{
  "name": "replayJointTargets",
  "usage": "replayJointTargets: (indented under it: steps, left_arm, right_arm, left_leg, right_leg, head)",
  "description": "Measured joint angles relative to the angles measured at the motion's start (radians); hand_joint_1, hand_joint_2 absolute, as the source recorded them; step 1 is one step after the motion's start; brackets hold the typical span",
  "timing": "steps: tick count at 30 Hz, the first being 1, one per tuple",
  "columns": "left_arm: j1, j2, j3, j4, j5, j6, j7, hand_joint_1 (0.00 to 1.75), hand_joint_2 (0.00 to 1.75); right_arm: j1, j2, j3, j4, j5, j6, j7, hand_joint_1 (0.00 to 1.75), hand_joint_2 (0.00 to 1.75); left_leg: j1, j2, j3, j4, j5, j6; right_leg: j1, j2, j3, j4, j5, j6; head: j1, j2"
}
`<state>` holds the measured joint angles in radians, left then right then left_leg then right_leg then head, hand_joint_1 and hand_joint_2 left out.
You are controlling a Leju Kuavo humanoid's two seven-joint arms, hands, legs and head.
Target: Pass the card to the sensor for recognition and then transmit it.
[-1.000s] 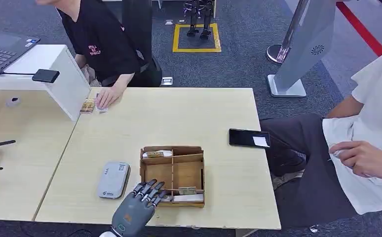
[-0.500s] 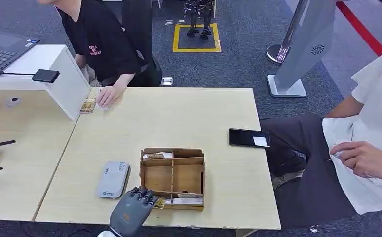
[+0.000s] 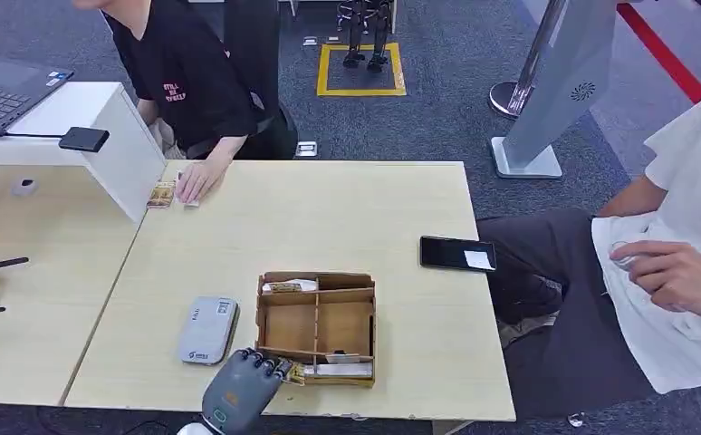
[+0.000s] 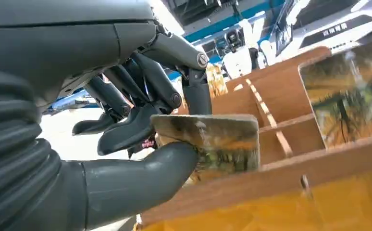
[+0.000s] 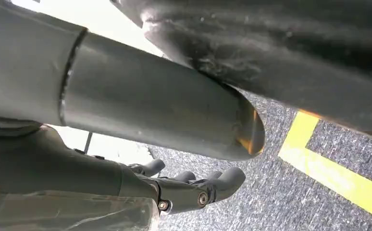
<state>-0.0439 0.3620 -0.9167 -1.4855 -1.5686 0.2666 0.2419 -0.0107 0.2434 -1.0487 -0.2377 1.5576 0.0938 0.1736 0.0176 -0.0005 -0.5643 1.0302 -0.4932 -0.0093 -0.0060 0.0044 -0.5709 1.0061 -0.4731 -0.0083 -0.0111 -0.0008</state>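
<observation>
Head view: the left hand was seen at the near edge of the desk, at the near left corner of a partitioned cardboard box. A card was pinched at the fingertips, just over the box's near wall. A grey card reader lay just to the left of the box, and a black phone lay well apart near the desk's right edge. A person's hand rested on the far left part of the desk beside a small card; a second person was seated at the right.

Left wrist view: the card, printed in a yellow-green pattern, was held between the thumb and the darker fingers, beside the box's wooden wall. A second printed card stood in the box.

Right wrist view: the right hand was seen above grey carpet with yellow tape, its fingers open, nothing held.
</observation>
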Motion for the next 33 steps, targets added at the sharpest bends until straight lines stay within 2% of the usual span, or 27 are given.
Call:
replayJointTargets:
  steps: [5, 11, 20, 27, 33]
  left_arm:
    - [-0.007, -0.011, 0.010, -0.028, 0.000, 0.058, 0.001, 1.75, 1.75]
    - [-0.035, -0.024, 0.031, -0.082, 0.000, 0.163, 0.040, 1.75, 1.75]
    - [-0.059, -0.042, 0.065, -0.140, 0.000, 0.192, 0.032, 1.75, 1.75]
    - [-0.076, -0.103, 0.116, -0.143, 0.045, 0.206, 0.015, 1.75, 1.75]
    - [-0.158, -0.164, 0.198, -0.098, 0.042, 0.200, 0.032, 1.75, 1.75]
  right_arm:
    - [0.000, 0.000, -0.003, 0.000, 0.000, 0.001, 0.000, 0.00, 0.00]
    - [0.002, 0.003, -0.008, -0.004, 0.000, 0.000, 0.000, 0.00, 0.00]
    - [0.003, 0.007, -0.023, -0.009, 0.010, 0.000, 0.000, 0.00, 0.00]
    - [0.005, 0.008, -0.023, -0.010, 0.013, -0.003, -0.006, 0.00, 0.00]
    - [0.006, 0.008, -0.011, -0.009, 0.013, -0.009, -0.006, 0.00, 0.00]
  left_leg:
    - [0.000, 0.000, 0.000, 0.000, 0.000, 0.000]
    - [0.000, 0.000, 0.000, 0.000, 0.000, 0.000]
    - [0.000, 0.000, 0.000, 0.000, 0.000, 0.000]
    - [0.000, 0.000, 0.000, 0.000, 0.000, 0.000]
    - [0.000, 0.000, 0.000, 0.001, 0.002, 0.000]
  right_leg:
    - [0.000, 0.000, 0.000, 0.000, 0.000, 0.000]
    - [0.000, 0.000, 0.000, 0.000, 0.000, 0.000]
    - [0.000, 0.000, 0.000, 0.000, 0.000, 0.000]
    - [0.000, 0.000, 0.000, 0.000, 0.001, 0.000]
    - [0.000, 0.000, 0.000, 0.000, 0.002, 0.000]
  head:
    - [0.000, 0.000]
    - [0.000, 0.000]
    - [0.000, 0.000]
    - [0.000, 0.000]
    - [0.000, 0.000]
